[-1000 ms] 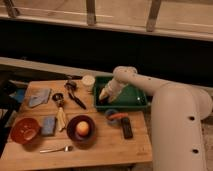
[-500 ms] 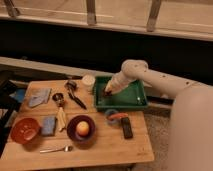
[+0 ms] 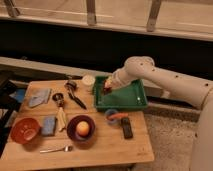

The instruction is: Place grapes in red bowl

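My gripper (image 3: pixel 107 89) is at the end of the white arm that reaches in from the right, over the left end of the green tray (image 3: pixel 131 98). It is shut on the grapes (image 3: pixel 106 91), a small dark reddish lump at its tip, held well above the tray floor. The red bowl (image 3: pixel 25 130) stands at the front left of the wooden table, far to the left of the gripper, and nothing shows inside it.
A purple bowl (image 3: pixel 81 136) holds a round orange fruit (image 3: pixel 83 128). A blue cup (image 3: pixel 111 117) and a black remote (image 3: pixel 126 127) lie in front of the tray. A white cup (image 3: pixel 88 81), utensils (image 3: pixel 75 98), a blue sponge (image 3: pixel 48 125), a grey cloth (image 3: pixel 39 97) and a fork (image 3: pixel 54 148) lie around.
The arm's elbow has risen and swung to the right. The gripper has lifted well up at the tray's left end, with the dark lump at its tip.
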Controlling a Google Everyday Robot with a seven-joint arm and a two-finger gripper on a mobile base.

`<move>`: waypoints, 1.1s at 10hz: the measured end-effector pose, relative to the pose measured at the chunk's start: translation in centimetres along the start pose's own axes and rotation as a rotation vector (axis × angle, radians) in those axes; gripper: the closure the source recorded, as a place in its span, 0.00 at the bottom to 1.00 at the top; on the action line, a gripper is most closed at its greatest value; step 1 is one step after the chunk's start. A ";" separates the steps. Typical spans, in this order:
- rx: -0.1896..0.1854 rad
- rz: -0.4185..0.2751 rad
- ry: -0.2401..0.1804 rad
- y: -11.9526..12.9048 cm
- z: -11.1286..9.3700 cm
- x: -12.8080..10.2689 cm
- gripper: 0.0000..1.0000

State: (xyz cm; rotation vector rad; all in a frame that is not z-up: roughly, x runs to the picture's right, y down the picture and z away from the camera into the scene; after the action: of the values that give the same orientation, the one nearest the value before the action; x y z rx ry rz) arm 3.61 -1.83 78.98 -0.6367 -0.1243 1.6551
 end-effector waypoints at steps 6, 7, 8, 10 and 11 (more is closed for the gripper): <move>-0.220 -0.293 0.097 12.0 -0.9 6.6 1.00; -0.243 -0.314 0.110 12.9 -0.8 7.1 1.00; -0.245 -0.316 0.112 13.0 -0.8 7.1 1.00; -0.246 -0.316 0.112 13.0 -0.8 7.1 1.00; -0.247 -0.316 0.115 13.0 -0.7 7.1 1.00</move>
State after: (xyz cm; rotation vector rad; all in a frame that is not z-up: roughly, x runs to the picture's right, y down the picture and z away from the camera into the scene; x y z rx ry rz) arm -7.87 2.08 70.40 -0.8515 -0.3334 1.3052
